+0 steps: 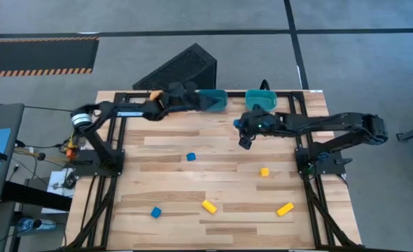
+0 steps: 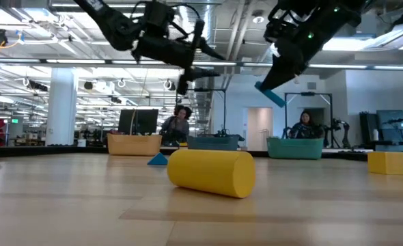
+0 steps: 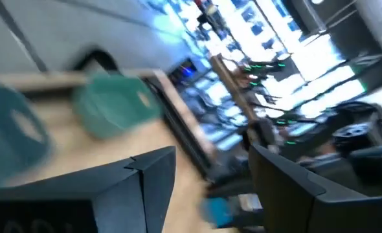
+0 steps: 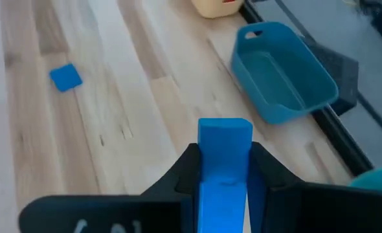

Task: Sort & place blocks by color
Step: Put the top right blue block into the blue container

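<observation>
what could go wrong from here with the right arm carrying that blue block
1. The right gripper pinches only the lower part of the blue block, which sticks out past the fingertips; it might slip or tilt on the way.
2. The left gripper hovers over the blue bin, so the arms might crowd each other if the right arm heads there.
3. The teal bin sits right beside it; a sloppy release could land in the wrong bin.

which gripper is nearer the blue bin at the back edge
Left. The left gripper sits right beside the blue bin; the right gripper, holding a blue block, is farther off, toward the table's middle.
</observation>
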{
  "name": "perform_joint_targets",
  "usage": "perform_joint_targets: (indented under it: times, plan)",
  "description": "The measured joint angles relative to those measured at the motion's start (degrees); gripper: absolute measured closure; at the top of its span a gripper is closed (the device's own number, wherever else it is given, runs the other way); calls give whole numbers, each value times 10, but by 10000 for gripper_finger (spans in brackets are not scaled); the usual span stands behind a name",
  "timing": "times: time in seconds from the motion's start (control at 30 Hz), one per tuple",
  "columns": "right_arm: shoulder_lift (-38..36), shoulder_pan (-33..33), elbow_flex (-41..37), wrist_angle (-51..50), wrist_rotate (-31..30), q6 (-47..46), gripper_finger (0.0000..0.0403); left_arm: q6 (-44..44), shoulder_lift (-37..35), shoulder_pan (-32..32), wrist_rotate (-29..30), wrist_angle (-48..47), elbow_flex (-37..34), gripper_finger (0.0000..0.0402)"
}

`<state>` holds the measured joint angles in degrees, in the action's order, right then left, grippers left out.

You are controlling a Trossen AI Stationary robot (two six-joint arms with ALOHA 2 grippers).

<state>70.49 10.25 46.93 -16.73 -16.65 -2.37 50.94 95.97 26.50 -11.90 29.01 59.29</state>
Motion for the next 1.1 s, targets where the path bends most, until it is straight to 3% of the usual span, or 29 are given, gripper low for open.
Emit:
perform_joint_targets:
  times: [0.2, 0.43, 0.63, 1.1]
  plan:
    - [31, -16, 27, -14, -41, 76, 325, 30, 65, -33, -34, -42, 64, 219]
    - [54, -19, 64, -11, -58, 125, 323, 13, 84, -55, -43, -141, 123, 259]
    - [58, -13, 72, 8, -58, 136, 322, 14, 84, -55, -44, -168, 134, 283]
    - [58, -12, 72, 39, -59, 149, 322, 23, 84, -65, -28, -185, 135, 292]
